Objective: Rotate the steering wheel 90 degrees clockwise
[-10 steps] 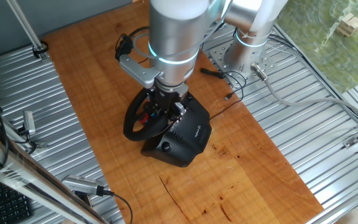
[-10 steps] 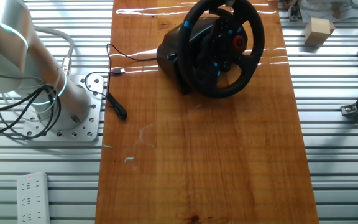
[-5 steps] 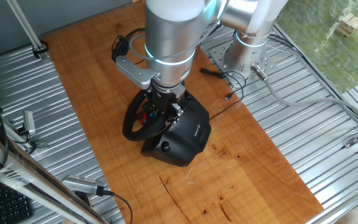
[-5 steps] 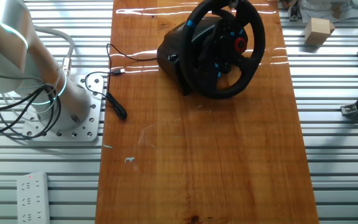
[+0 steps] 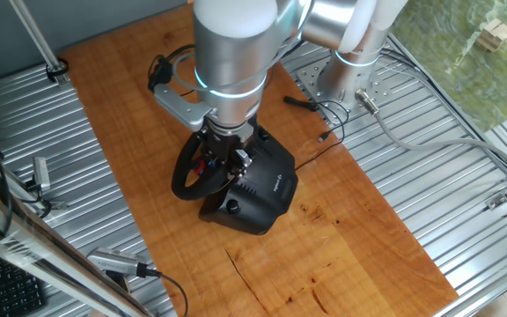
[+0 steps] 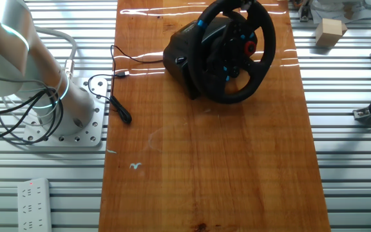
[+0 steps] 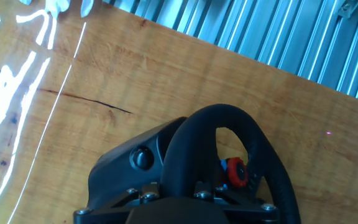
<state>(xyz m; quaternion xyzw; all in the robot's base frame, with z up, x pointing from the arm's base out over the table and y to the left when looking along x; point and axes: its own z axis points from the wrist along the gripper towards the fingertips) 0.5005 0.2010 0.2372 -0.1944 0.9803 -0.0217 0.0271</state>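
Observation:
The black steering wheel (image 5: 183, 176) stands upright on its boxy black base (image 5: 258, 198) on the wooden table. In the other fixed view the wheel (image 6: 263, 58) faces the camera, with a red button (image 6: 250, 46) and blue buttons on its hub. My gripper (image 5: 225, 157) comes down from above and is shut on the top of the rim. In the hand view the rim (image 7: 185, 143) runs down between my gripper (image 7: 171, 198), with the base (image 7: 123, 168) to the left. In the other fixed view my gripper is almost wholly cut off by the top edge.
The wooden tabletop (image 6: 205, 161) lies between ribbed metal surfaces. A black cable (image 6: 118, 71) runs from the wheel base toward the arm's pedestal (image 6: 63, 109). A wooden block (image 6: 330, 31) sits at the back right and a white power strip (image 6: 34, 193) at the front left.
The arm has shifted a little to the left in one fixed view. The wheel has turned slightly clockwise in the other fixed view, with its blue and red marks moved along.

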